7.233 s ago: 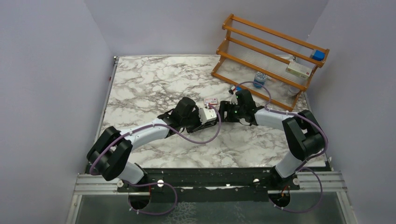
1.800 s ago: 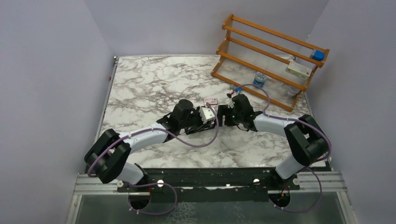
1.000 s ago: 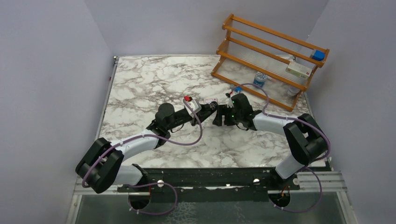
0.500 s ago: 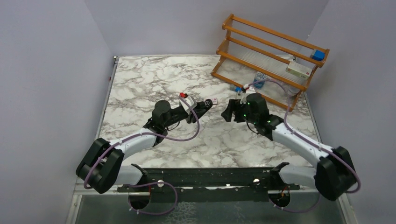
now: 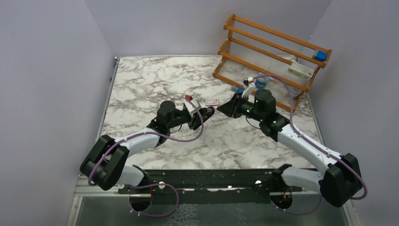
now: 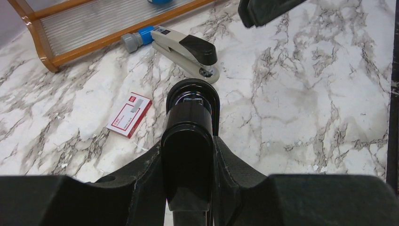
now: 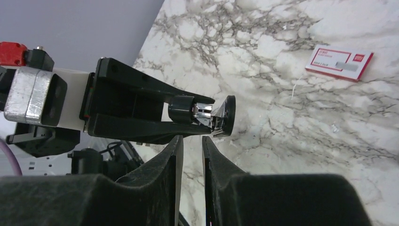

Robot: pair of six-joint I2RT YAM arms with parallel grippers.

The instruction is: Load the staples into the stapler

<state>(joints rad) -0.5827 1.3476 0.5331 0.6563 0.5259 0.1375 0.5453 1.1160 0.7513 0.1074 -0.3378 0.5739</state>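
The left tool (image 6: 188,155) clenches the black stapler (image 6: 190,117) above the tabletop (image 6: 306,94), the staples box (image 6: 129,114) lying just behind it, while the right tool (image 7: 190,155) hovers nearly closed, empty.

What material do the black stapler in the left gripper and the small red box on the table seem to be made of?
The stapler looks like glossy black plastic, since its rounded top reflects light; the silver part at its front end appears to be polished metal. The staple box looks like thin printed cardboard: flat, sharp-edged, matte red with a white label. The left gripper is closed on the stapler.
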